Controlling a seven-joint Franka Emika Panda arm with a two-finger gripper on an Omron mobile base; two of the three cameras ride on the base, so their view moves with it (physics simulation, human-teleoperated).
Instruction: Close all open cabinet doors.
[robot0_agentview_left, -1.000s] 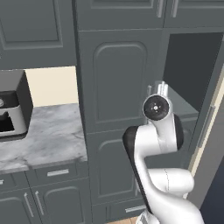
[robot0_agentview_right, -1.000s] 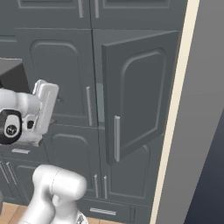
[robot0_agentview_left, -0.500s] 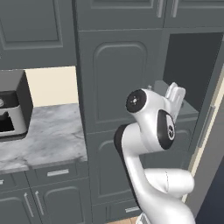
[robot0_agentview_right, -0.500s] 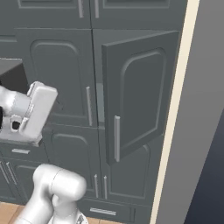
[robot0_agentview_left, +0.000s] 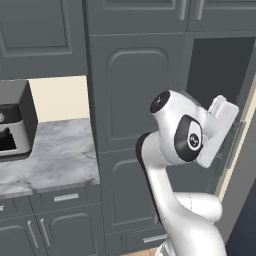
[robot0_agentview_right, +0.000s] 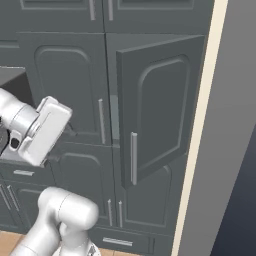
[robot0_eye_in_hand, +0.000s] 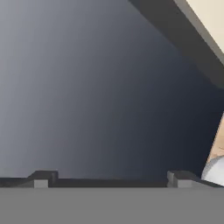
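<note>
Cabinet work is unfinished. From the left base view, the arm's hand (robot0_agentview_left: 220, 132) is raised toward the dark open compartment (robot0_agentview_left: 217, 75) on the right, past the marble counter (robot0_agentview_left: 47, 155) and a black appliance (robot0_agentview_left: 15, 125) at far left. From the right base view, one open cabinet door (robot0_agentview_right: 160, 107) stands swung out toward the near side, its silver handle (robot0_agentview_right: 133, 158) facing us; the neighbouring doors look shut. In the hand view, the fingers (robot0_eye_in_hand: 41, 178) are spread wide with nothing between them, facing a plain dark surface, possibly the room's side wall. Closing that door remains.
</note>
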